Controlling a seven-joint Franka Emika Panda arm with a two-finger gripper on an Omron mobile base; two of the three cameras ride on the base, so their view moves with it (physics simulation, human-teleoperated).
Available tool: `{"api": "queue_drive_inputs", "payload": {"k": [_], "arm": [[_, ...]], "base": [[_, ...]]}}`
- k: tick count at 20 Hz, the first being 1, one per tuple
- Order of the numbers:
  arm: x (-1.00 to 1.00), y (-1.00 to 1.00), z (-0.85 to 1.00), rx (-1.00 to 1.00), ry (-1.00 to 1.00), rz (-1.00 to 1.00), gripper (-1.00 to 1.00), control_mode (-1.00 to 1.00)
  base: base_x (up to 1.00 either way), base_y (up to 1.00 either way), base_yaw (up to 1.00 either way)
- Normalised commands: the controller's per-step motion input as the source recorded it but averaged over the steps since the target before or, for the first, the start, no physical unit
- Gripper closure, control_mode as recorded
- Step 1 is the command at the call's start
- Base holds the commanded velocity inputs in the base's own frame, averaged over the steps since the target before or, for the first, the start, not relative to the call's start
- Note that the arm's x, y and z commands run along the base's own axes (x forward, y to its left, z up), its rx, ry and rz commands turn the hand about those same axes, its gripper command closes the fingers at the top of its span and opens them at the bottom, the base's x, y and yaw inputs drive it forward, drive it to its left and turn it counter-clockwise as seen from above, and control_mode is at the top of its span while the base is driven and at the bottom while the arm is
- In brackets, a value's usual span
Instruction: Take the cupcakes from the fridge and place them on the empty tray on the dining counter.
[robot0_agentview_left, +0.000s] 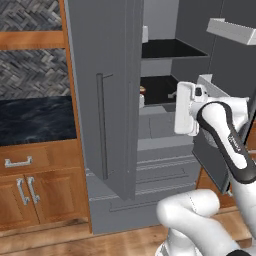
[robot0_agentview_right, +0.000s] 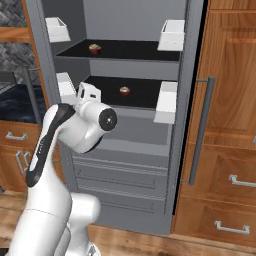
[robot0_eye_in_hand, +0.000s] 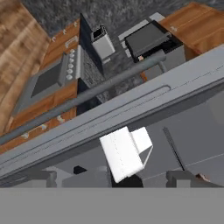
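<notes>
From the left base view I see the fridge (robot0_agentview_left: 120, 100) with its left door swung open toward me. My white arm's hand (robot0_agentview_left: 189, 107) is raised in front of the shelves, and one cupcake (robot0_agentview_left: 142, 90) peeks past the door edge.

From the right base view I count two cupcakes: one on the upper black shelf (robot0_agentview_right: 94, 49), one on the lower shelf (robot0_agentview_right: 124, 90). Four white door bins (robot0_agentview_right: 173, 34) flank the shelves.

In the hand view, my claw (robot0_eye_in_hand: 124, 178) is spread wide, grasping nothing, beside one white door bin (robot0_eye_in_hand: 124, 153).
</notes>
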Motion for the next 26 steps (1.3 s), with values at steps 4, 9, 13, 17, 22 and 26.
{"api": "queue_drive_inputs", "payload": {"k": [4, 9, 13, 17, 22, 26], "arm": [[0.86, 0.29, 0.0, 0.0, 0.0, 0.07, -1.0, -1.0], [0.45, 0.21, -0.21, 0.0, 0.0, 0.05, -1.0, -1.0], [0.23, 0.07, -0.34, 0.0, 0.0, 0.01, -1.0, -1.0], [0.28, 0.11, -0.16, 0.0, 0.0, 0.0, -1.0, -1.0], [0.48, 0.11, -0.06, 0.0, 0.0, 0.02, -1.0, -1.0], [0.44, 0.01, -0.27, 0.0, 0.0, 0.01, -1.0, -1.0]], "base": [[0.0, 0.0, 0.0], [0.0, 0.0, 0.0], [0.0, 0.0, 0.0], [0.0, 0.0, 0.0], [0.0, 0.0, 0.0], [0.0, 0.0, 0.0]]}}
